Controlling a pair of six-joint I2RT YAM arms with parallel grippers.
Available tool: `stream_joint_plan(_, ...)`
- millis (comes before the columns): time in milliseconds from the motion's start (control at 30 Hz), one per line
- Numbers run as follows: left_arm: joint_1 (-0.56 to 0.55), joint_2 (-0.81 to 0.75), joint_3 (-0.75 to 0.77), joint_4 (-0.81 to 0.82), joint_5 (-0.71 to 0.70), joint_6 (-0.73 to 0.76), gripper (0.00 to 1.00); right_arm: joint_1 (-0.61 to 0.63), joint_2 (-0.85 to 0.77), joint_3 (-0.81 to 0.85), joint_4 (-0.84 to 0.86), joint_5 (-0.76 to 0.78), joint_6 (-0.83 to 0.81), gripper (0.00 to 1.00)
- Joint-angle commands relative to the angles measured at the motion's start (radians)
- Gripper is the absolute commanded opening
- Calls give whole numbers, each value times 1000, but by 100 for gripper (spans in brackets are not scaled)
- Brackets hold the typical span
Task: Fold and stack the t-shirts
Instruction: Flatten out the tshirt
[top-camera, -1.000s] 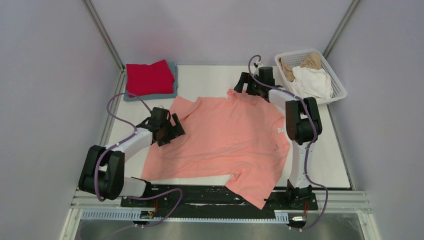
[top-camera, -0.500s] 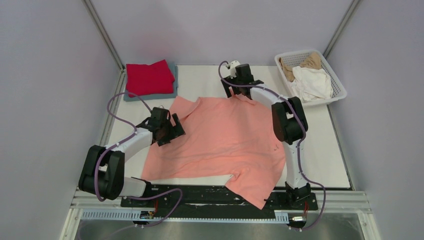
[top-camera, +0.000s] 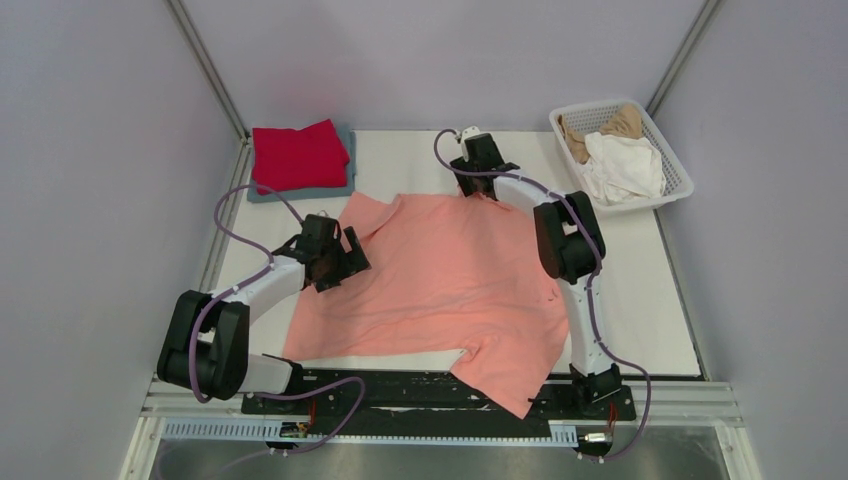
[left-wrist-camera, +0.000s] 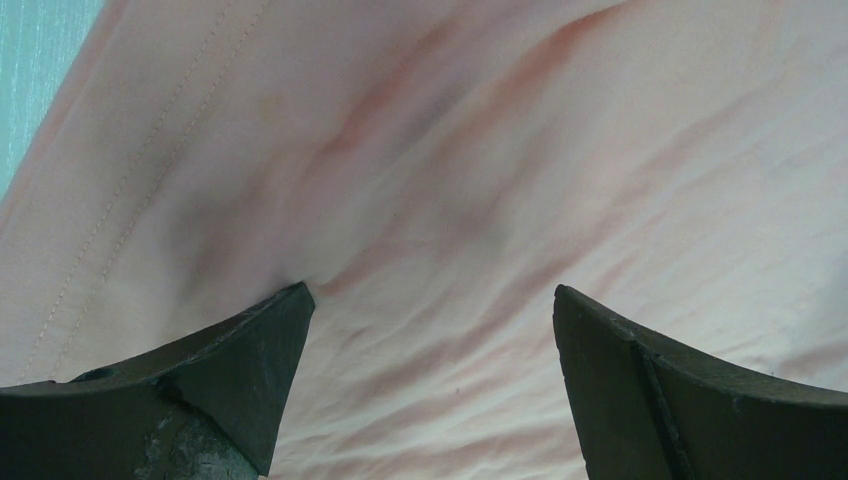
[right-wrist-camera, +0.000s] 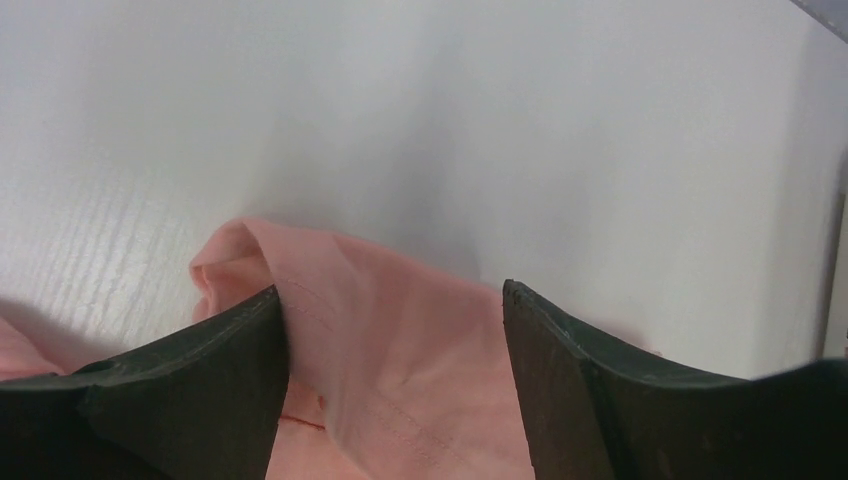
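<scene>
The right pincer (right-wrist-camera: 392, 290) is standing wide open, its dark fingers straddling a small rolled-over lip of the salmon-pink soft cloth t-shirt (top-camera: 450, 280) at the garment's far edge. Bare white surface (right-wrist-camera: 450, 120) is lying just beyond the tips. The left pincer (left-wrist-camera: 432, 290) is gaping even wider over flat cloth, and one tip seems to be dimpling it beside a stitched seam (left-wrist-camera: 130, 210).

The cloth is looking thin, light and limp. It will likely be sagging and dragging rather than keeping any shape. A doubled hem or seam, such as the lip between the right fingers, is probably offering a firmer hold than a single layer.

Outward from both pincers, the shirt is lying spread and faintly wrinkled, its near corner hanging off the surface's edge. Beyond the left pincer, a bright red folded t-shirt (top-camera: 298, 155) is resting on a grey-blue folded t-shirt (top-camera: 300, 192). Right of the right pincer, a white plastic lattice basket (top-camera: 680, 178) is holding white and tan crumpled t-shirts (top-camera: 622, 165).
</scene>
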Motion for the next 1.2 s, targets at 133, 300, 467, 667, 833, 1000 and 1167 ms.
stream_joint_plan(133,-1,46,-35,-30,-32,25,100,7,-17,16,-10,99,-36,70)
stream_joint_plan(300,-1,47,-31,-35,-34,25,100,7,-54,-43,-14,127,-113,64)
stream_joint_plan(467,-1,50,-26,-39,-36,23,100,7,-78,-78,-13,150,-111,65)
stream_joint_plan(667,0,55,-22,-44,-38,22,100,11,-116,-86,-16,96,-78,63)
stream_joint_plan(833,0,56,-19,-47,-38,22,100,14,-140,-106,-15,131,-134,56)
stream_joint_plan(1000,0,56,-17,-49,-40,22,100,13,-153,-110,-31,185,-208,55)
stream_joint_plan(1167,-1,61,-16,-48,-40,25,100,15,-167,-114,-79,153,-251,47)
